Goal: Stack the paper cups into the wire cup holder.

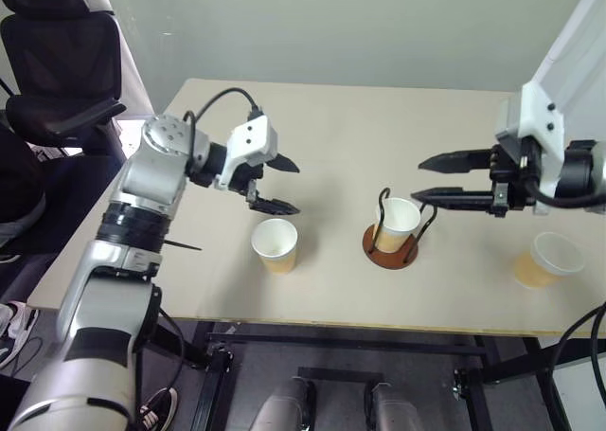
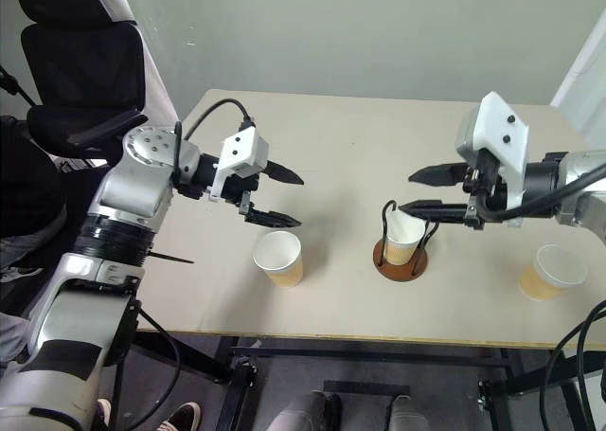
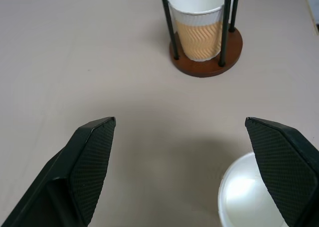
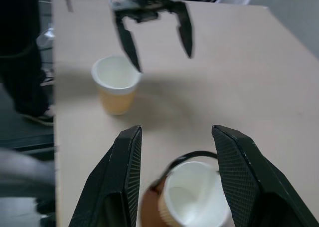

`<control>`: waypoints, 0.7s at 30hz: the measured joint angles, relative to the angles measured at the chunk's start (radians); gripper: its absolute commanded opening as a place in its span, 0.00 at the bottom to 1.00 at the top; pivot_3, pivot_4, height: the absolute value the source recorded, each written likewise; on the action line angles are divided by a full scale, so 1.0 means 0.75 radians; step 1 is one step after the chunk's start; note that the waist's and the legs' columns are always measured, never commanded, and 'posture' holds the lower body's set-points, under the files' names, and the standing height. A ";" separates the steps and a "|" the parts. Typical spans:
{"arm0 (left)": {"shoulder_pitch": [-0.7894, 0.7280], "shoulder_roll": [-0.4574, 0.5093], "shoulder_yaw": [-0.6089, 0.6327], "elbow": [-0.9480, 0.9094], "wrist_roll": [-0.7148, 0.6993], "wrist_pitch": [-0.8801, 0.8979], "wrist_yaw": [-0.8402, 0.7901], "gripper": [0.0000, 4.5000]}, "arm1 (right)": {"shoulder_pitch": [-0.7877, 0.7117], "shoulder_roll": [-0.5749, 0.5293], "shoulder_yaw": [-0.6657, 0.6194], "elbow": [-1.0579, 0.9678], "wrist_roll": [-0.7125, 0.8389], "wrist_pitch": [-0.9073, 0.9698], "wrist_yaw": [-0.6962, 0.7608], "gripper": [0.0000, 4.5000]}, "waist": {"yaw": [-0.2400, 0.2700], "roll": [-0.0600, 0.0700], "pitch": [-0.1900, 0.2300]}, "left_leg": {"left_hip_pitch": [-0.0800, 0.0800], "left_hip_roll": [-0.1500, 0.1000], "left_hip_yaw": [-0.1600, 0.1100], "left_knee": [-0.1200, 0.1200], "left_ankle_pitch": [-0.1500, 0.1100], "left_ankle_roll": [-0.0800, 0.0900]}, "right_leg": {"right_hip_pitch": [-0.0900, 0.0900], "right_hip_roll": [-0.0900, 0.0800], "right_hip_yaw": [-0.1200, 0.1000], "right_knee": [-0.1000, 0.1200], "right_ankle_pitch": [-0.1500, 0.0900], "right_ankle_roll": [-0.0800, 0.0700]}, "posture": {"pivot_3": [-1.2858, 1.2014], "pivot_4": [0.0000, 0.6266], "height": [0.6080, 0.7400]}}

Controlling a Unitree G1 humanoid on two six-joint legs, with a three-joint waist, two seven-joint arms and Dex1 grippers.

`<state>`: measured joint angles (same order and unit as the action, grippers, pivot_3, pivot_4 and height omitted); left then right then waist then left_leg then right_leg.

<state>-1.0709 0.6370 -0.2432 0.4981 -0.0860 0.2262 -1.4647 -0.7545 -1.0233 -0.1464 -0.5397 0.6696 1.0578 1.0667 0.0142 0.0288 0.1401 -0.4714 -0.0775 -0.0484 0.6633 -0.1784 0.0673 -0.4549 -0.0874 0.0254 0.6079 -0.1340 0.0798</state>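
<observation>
One paper cup stands upright inside the wire cup holder, whose black loops rise from a reddish-brown disc near the middle of the table. My right gripper hovers just above and to the right of it, open, with nothing between its fingers. A second paper cup stands upright on the table to the left of the holder. My left gripper hangs open just above and behind that cup, pointing toward the holder. A third paper cup sits at the far right. The left wrist view shows the holder's cup ahead.
The beige table has bare room behind the cups; its front edge runs close below them. A black office chair stands off the table's left rear corner. In the right wrist view the left gripper hangs over the loose cup.
</observation>
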 measured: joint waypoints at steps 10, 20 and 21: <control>-0.071 -0.068 -0.060 0.163 0.078 -0.066 0.004 1.00 | 0.032 -0.016 -0.026 -0.038 0.116 0.023 -0.087 0.49 | 0.000 0.000 0.000 | 0.000 0.000 0.000 0.000 -0.001 0.000 | 0.000 0.000 0.000 0.000 -0.001 0.001 | 0.52 0.24 1.00; -0.115 -0.086 -0.105 0.203 0.156 -0.105 -0.023 1.00 | 0.055 -0.095 -0.038 -0.044 0.203 0.028 -0.104 0.49 | 0.000 0.000 0.000 | -0.001 0.000 0.001 0.000 -0.003 0.001 | -0.001 0.000 0.001 0.000 -0.004 0.006 | 0.52 0.24 1.00; -0.115 -0.087 -0.112 0.204 0.160 -0.106 -0.024 1.00 | 0.055 -0.103 -0.038 -0.042 0.205 0.028 -0.103 0.49 | 0.000 0.000 0.000 | -0.001 0.000 0.001 0.000 -0.003 0.001 | -0.001 0.000 0.001 0.000 -0.004 0.006 | 0.52 0.24 1.00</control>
<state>-1.1573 0.5719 -0.3270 0.6508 0.0339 0.1468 -1.4828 -0.7129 -1.1009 -0.1749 -0.5715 0.8238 1.0785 0.9892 0.0144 0.0287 0.1400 -0.4723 -0.0775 -0.0476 0.6636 -0.1805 0.0679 -0.4555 -0.0874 0.0261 0.6076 -0.1370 0.0846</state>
